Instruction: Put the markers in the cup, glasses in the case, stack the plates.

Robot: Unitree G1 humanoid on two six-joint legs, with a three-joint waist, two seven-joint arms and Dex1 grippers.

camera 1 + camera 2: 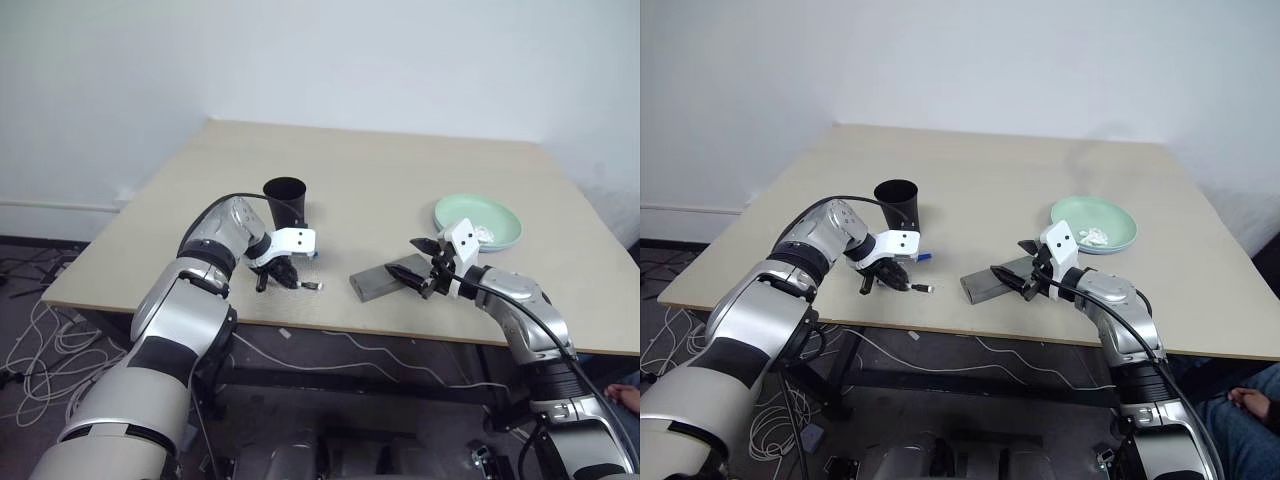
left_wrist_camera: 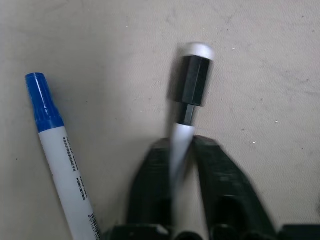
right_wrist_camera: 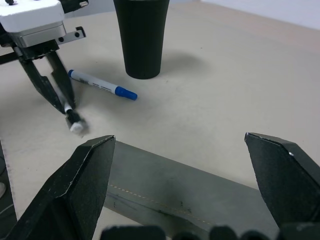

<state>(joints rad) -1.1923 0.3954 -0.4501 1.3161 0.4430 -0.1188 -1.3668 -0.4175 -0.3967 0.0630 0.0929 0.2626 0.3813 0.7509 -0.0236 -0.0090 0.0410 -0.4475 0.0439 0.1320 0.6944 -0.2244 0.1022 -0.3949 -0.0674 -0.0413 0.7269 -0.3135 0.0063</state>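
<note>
My left gripper is shut on a white marker with a black end, down at the tabletop just in front of the tall black cup. A second marker, white with a blue cap, lies flat beside it near the cup's base. My right gripper stands wide open over the near end of the grey case, which lies flat with its lid down. The mint green plate with white bits sits behind the right gripper, a light blue rim showing under it. The glasses are out of view.
The beige table has open room across its middle and back. Its front edge runs just below both grippers. A person's leg shows at the lower right, off the table. Cables lie on the floor at the left.
</note>
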